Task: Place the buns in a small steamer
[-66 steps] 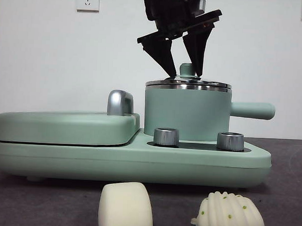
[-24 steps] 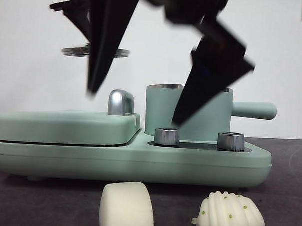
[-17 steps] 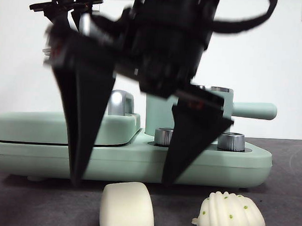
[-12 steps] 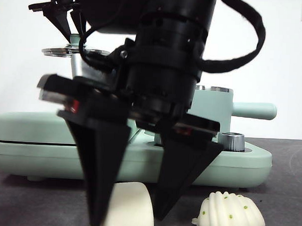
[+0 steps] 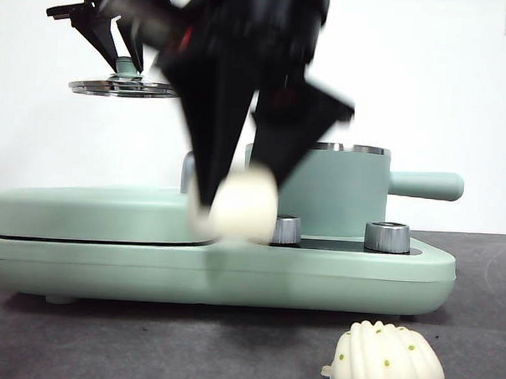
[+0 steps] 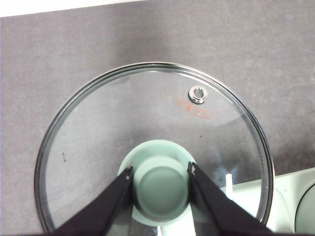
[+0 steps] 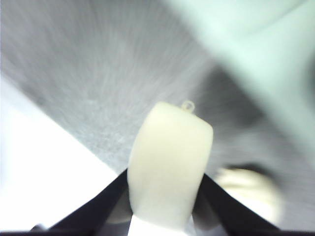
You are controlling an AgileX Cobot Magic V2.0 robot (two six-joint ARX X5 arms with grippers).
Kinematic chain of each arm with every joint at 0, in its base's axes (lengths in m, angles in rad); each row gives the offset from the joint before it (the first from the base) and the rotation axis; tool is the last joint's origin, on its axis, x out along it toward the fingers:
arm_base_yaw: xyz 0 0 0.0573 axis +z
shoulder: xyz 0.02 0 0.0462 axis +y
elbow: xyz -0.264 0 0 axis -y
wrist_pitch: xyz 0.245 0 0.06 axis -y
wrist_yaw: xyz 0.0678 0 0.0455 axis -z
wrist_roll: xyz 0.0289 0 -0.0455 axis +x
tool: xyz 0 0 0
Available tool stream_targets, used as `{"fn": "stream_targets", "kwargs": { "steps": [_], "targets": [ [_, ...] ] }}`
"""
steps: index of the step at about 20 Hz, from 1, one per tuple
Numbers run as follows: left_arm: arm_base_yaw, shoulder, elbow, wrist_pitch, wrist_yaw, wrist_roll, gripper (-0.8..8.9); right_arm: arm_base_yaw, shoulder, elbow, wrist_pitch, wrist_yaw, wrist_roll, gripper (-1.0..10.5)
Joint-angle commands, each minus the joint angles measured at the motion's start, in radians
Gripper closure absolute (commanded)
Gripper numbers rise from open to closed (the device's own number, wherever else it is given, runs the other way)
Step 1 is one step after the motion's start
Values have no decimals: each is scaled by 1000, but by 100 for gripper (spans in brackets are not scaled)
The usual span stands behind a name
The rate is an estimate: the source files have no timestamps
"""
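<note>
My right gripper (image 5: 239,210) is shut on the smooth bun (image 5: 244,208) and holds it in the air, in front of the mint-green small steamer (image 5: 341,189); the bun is in the middle of the right wrist view (image 7: 170,164), the background blurred by motion. The steamer pot stands open, its steel rim bare. My left gripper (image 5: 116,53) is shut on the green knob (image 6: 161,182) of the glass lid (image 5: 123,87) and holds it high at the upper left. The ribbed bun with green specks (image 5: 386,361) lies on the dark table at the front right; it also shows blurred in the right wrist view (image 7: 248,189).
The steamer sits on a mint-green cooker base (image 5: 216,272) with two steel knobs (image 5: 386,237) in front. A flat green griddle lid (image 5: 101,212) with a steel handle covers its left half. The pot's straight handle (image 5: 425,184) points right.
My right gripper came down over the smooth bun, closed on it and lifted it off the table to the height of the cooker's top. The left gripper carried the lid up and to the left.
</note>
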State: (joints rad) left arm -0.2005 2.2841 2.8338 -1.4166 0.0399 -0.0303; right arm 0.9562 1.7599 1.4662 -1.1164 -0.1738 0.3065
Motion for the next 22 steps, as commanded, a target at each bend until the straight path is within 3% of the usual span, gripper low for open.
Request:
{"fn": "stream_targets", "kwargs": {
  "steps": [1,5,10,15,22],
  "targets": [
    [-1,-4,13,-28,2,-8,789,-54,19,179,-101,71,-106,800],
    [0,-4,13,-27,2,-8,789,-202,69,451,-234,104,-191,800],
    [0,-4,13,-27,2,-8,789,-351,212,679,-293,101,-240,798],
    [0,-4,13,-27,2,-9,789,-407,340,708,-267,29,-241,797],
    [4,-4,13,-26,2,-9,789,-413,432,708,-265,9,-256,795]
  ]
}}
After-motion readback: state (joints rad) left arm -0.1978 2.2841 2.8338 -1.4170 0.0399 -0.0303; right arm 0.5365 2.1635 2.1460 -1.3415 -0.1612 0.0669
